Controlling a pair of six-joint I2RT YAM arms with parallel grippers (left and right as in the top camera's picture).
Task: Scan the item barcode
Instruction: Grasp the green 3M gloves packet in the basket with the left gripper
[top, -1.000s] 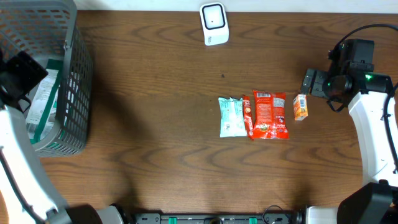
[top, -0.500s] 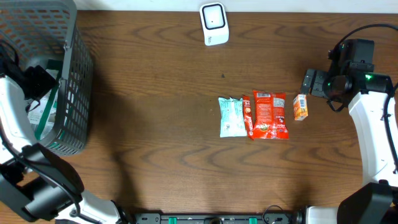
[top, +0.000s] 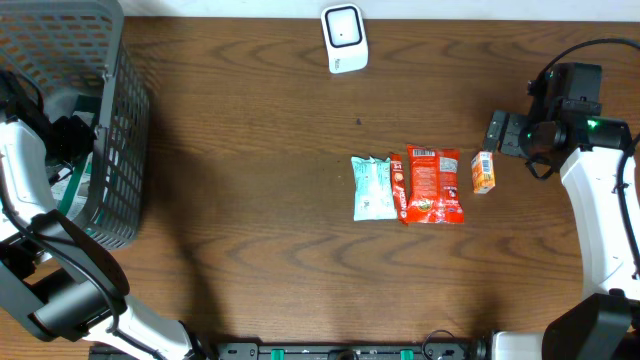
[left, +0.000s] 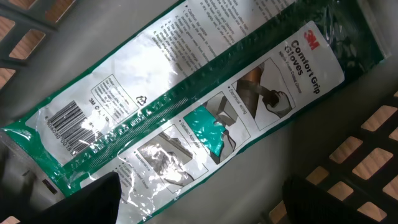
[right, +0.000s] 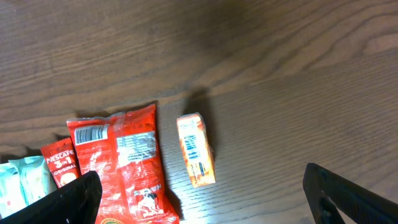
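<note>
Looks like it's partway through to me. The gloves pack (left: 186, 106) lies flat in the basket (top: 110, 60) with the left gripper (left: 199, 205) right over it, jaws wide and nothing in them, so I'd guess that one's about to be picked up. On the table (top: 250, 200) a pale packet (top: 373, 187), Nescafe stick (top: 398, 185), red snack bag (top: 433, 185) and orange box (top: 483, 172) sit in a row, well apart from the scanner (top: 344, 38). The right gripper (right: 205, 196) hovers near the orange box, spread wide and empty too, so those four look unscanned
</note>
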